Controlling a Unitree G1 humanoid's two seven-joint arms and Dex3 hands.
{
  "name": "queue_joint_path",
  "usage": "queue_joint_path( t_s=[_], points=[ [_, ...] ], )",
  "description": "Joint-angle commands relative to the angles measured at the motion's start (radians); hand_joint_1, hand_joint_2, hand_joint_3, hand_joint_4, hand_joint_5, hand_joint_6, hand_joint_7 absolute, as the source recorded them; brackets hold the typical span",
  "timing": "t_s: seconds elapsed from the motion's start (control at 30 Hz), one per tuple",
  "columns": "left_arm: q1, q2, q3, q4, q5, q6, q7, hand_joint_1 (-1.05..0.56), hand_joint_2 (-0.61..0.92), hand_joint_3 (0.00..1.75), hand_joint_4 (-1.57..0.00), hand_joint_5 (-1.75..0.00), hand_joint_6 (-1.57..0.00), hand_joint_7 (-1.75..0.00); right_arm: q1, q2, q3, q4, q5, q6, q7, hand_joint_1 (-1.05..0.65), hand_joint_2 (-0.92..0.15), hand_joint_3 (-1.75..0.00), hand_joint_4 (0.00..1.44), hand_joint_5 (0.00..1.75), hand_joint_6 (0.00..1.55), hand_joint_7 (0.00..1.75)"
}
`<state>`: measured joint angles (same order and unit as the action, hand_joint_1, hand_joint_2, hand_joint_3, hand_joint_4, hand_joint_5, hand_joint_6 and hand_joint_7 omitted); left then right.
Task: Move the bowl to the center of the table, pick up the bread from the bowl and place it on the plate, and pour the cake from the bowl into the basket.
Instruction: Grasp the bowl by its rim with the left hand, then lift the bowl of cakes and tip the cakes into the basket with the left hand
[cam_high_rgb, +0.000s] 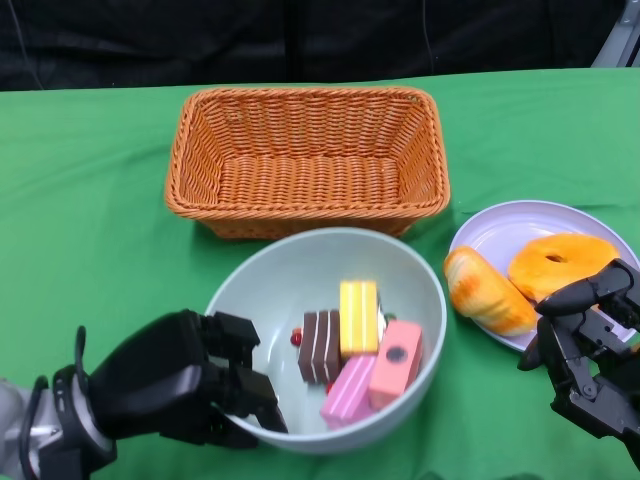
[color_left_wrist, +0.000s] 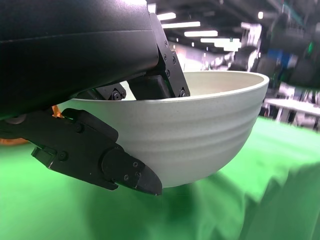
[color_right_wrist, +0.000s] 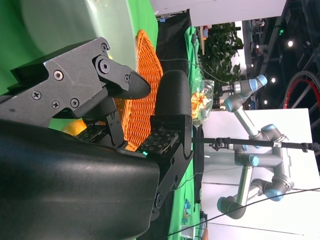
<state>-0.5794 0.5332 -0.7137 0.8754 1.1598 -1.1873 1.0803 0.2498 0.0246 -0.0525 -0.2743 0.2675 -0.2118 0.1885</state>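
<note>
- Fingers of the left hand (cam_high_rgb: 190, 385), lower left of the head view, pinch the rim of the pale green ceramic bowl (cam_high_rgb: 290, 270); the left wrist view shows one inside the wall and one under it, probably a grip for tipping.
- Bowl sits mid-frame holding striped block cakes (cam_high_rgb: 355, 350), just below the orange wicker basket (cam_high_rgb: 305, 155).
- Right hand (cam_high_rgb: 590, 345), lower right, hangs with fingers loosely spread, empty, beside the white plate (cam_high_rgb: 500, 225) carrying golden bread pieces (cam_high_rgb: 520, 280).
</note>
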Motion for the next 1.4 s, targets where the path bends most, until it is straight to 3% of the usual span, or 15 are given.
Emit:
queue_joint_path(
  t_s=[0.03,0.13,0.33,0.43,0.53,0.63,0.77,0.9,1.13,1.27,1.4],
  points=[
    [0.008,0.047,0.048,-0.028,-0.079,-0.073,-0.023,-0.1,0.63,0.82,-0.92,-1.38,-0.96,-1.03,0.004,-0.007,-0.007,-0.004,0.01,0.001,0.002,-0.08,-0.68,-0.89,0.62,1.66,0.62,1.29],
    [0.008,0.081,0.082,-0.015,-0.22,-0.178,-0.179,-0.17,0.48,1.09,-0.91,-1.38,-0.91,-1.06,0.004,-0.008,-0.009,-0.001,0.016,0.005,0.006,-0.1,-0.69,-0.86,0.61,1.68,0.61,1.3],
    [0.021,0.091,0.131,-0.02,-0.534,-0.272,-0.453,-0.19,0.42,1.18,-0.93,-1.38,-0.95,-1.02,0.003,-0.01,-0.013,0.003,0.021,0.015,0.011,-0.1,-0.7,-0.83,0.61,1.69,0.62,1.3],
    [0.007,0.071,0.105,-0.01,-0.749,-0.277,-0.586,-0.16,0.37,1.31,-0.86,-1.59,-0.93,-1.08,-0.002,-0.016,-0.015,0.014,0.019,0.008,0.023,-0.1,-0.7,-0.82,0.61,1.69,0.62,1.3],
    [0.004,0.061,0.071,-0.063,-1.02,-0.181,-0.778,-0.1,0.4,1.3,-0.8,-1.63,-0.9,-1.13,-0.003,-0.016,-0.013,0.015,0.015,0.015,0.025,-0.1,-0.7,-0.81,0.61,1.68,0.62,1.3],
    [-0.007,0.027,0.089,-0.116,-1.217,-0.081,-0.959,-0.02,0.43,1.26,-0.78,-1.62,-0.87,-1.17,-0.004,-0.018,-0.01,0.024,-0.001,0.007,0.027,-0.1,-0.69,-0.81,0.62,1.68,0.62,1.3],
    [-0.041,-0.057,0.169,-0.145,-1.392,0.056,-1.203,0.03,0.54,1.13,-0.79,-1.63,-0.84,-1.23,-0.005,-0.015,-0.007,0.034,-0.015,0.0,0.026,-0.11,-0.68,-0.81,0.64,1.67,0.64,1.3],
    [-0.079,-0.154,0.281,-0.11,-1.445,0.125,-1.38,0.02,0.53,1.17,-0.79,-1.66,-0.81,-1.29,-0.001,-0.011,-0.004,0.041,-0.018,-0.007,0.029,-0.11,-0.68,-0.82,0.64,1.65,0.64,1.29],
    [-0.163,-0.326,0.47,-0.031,-1.465,0.244,-1.534,-0.08,0.58,1.09,-0.81,-1.6,-0.77,-1.36,-0.004,-0.01,0.002,0.069,-0.035,-0.033,0.035,-0.14,-0.68,-0.82,0.64,1.65,0.63,1.29],
    [-0.227,-0.383,0.542,0.037,-1.406,0.264,-1.537,-0.1,0.62,1.02,-0.84,-1.54,-0.77,-1.34,-0.007,-0.008,0.006,0.082,-0.039,-0.035,0.034,-0.16,-0.68,-0.79,0.64,1.64,0.63,1.29],
    [-0.301,-0.427,0.588,0.112,-1.339,0.291,-1.514,-0.13,0.73,0.81,-0.84,-1.58,-0.79,-1.26,-0.009,-0.007,0.009,0.098,-0.042,-0.047,0.036,-0.15,-0.7,-0.79,0.64,1.65,0.62,1.29]
  ],
)
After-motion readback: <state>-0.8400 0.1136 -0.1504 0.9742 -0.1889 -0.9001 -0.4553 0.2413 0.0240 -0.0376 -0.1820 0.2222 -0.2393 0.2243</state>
